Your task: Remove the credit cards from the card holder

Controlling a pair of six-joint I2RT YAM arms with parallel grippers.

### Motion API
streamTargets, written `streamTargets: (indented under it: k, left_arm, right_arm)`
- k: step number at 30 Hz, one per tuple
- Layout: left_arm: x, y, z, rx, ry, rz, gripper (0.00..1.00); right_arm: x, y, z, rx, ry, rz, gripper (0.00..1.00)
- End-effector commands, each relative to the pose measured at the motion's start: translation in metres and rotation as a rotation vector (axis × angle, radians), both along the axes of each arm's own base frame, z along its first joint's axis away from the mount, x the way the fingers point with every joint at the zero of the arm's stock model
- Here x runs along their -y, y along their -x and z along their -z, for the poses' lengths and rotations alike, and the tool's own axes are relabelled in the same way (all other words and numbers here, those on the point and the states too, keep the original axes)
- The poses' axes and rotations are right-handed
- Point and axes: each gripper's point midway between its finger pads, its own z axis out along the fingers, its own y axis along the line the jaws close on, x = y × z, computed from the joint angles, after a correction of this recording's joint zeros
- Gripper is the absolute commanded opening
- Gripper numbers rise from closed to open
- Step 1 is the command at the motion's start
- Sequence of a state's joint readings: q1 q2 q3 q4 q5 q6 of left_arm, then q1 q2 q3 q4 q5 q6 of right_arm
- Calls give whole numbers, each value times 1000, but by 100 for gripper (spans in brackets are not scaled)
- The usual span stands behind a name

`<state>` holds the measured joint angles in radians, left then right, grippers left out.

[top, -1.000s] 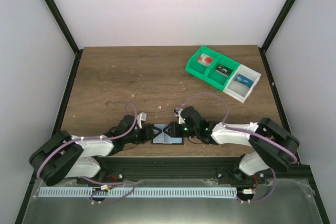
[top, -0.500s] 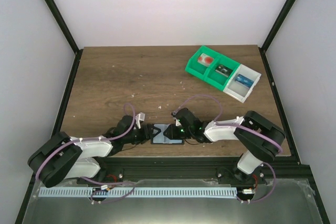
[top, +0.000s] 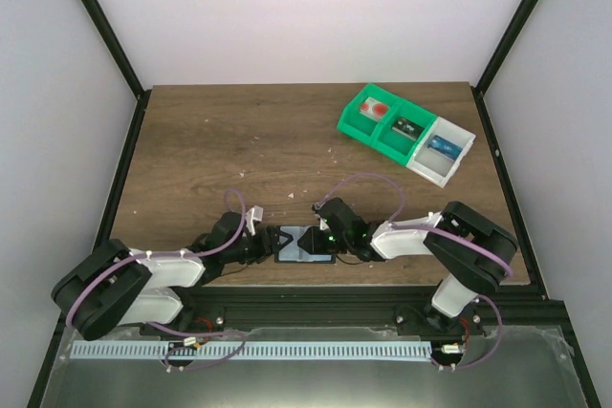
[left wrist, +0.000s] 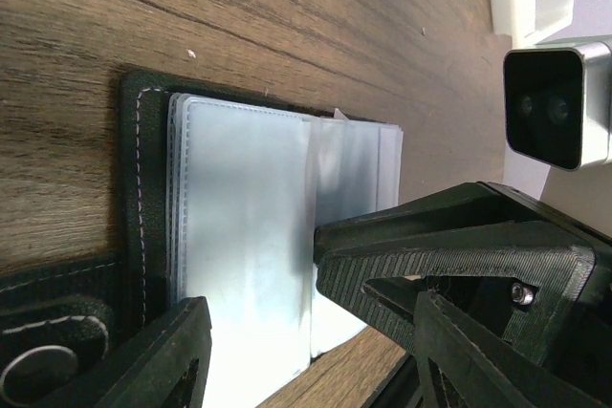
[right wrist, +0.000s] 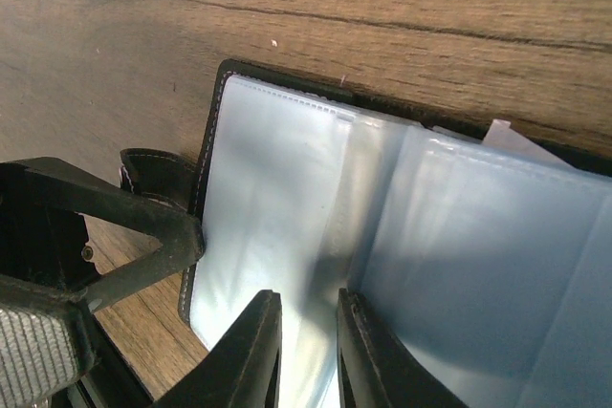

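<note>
The card holder lies open near the table's front edge, with a black leather rim and pale blue-grey plastic sleeves. My left gripper is open wide at its left end, one finger over the black snap strap. My right gripper hovers over the sleeves. Its jaws stand a narrow gap apart astride the crease between two sleeves. I cannot see anything held. A small pale corner sticks out at the far edge of the sleeves.
A green compartment tray joined to a white one stands at the back right, with small items inside. The two grippers face each other very closely over the holder. Small crumbs dot the wooden table.
My right arm has lowered its gripper over the open holder. In the last half second almost nothing has moved. The left gripper stays put.
</note>
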<state>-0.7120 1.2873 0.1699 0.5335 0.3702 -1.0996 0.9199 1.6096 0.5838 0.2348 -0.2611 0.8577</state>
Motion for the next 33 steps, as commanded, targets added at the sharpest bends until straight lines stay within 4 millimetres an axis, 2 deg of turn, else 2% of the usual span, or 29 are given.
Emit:
streamTargets:
  k: [1,13,20,26,33]
  left_arm:
    - [-7,1,9,-28,-68,-7,61]
    - [-6,-3,4,-13,-76,-6,61]
    - [-7,-3,14,-36,-108,-6,62]
    - [7,-1,-2,-26,-6,31,61]
    - [22,6,-24,-32,98,95,60]
  right_arm:
    - [12,3,17,-14,59,31,18]
    - [14,6,21,-6,56,20,17]
    - [12,6,20,-2,51,9,17]
    - [11,7,26,-6,46,1,16]
    - [6,10,22,-4,-10,-9,16]
